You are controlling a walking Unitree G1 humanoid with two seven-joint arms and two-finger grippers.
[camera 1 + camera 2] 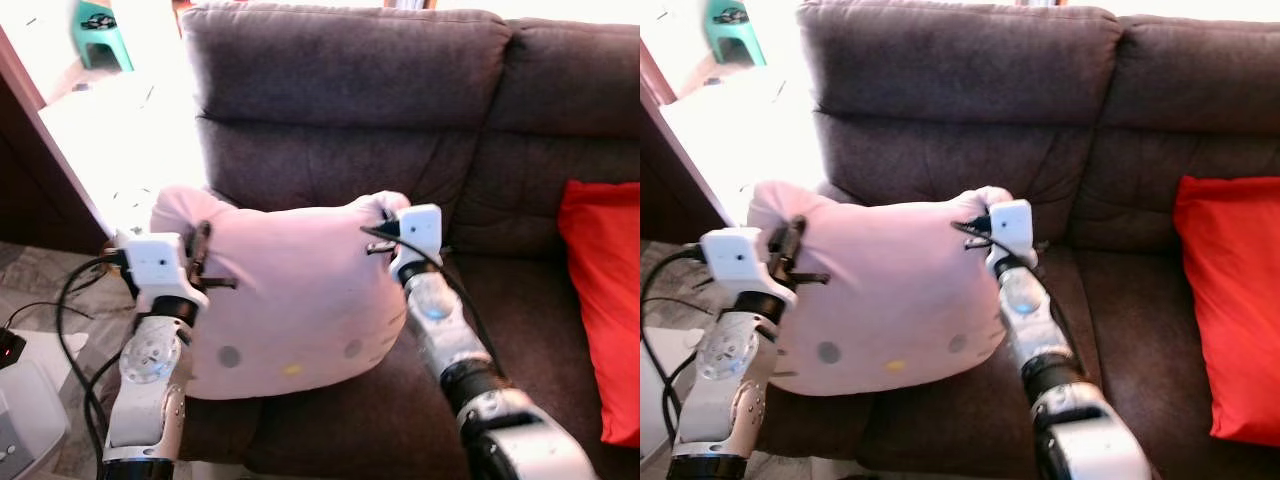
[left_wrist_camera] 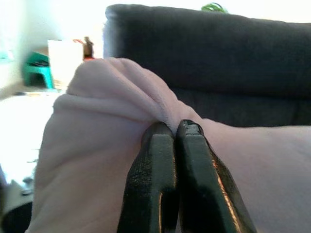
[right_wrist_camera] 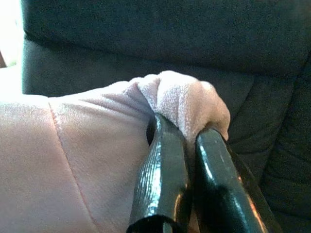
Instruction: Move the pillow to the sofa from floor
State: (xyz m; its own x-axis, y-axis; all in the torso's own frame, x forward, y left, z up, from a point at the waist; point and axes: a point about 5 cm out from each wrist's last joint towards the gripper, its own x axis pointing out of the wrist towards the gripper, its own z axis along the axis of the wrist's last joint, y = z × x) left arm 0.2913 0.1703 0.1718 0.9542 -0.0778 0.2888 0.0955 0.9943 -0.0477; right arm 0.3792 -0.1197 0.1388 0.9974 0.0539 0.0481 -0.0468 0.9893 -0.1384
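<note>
A pale pink pillow (image 1: 290, 300) with small grey and yellow spots is held upright over the left seat of the dark brown sofa (image 1: 340, 110); its lower edge rests on or near the seat cushion. My left gripper (image 1: 200, 245) is shut on the pillow's upper left corner, its fingers (image 2: 165, 179) pinching a fold of pink fabric (image 2: 121, 92). My right gripper (image 1: 385, 225) is shut on the upper right corner, where a bunched tip of cloth (image 3: 187, 99) sticks out between the fingers (image 3: 167, 165).
A red cushion (image 1: 605, 300) leans at the right end of the sofa. Black cables (image 1: 75, 300) and a white device (image 1: 25, 400) lie on the floor at the left. A green stool (image 1: 100, 30) stands far back on the bright floor.
</note>
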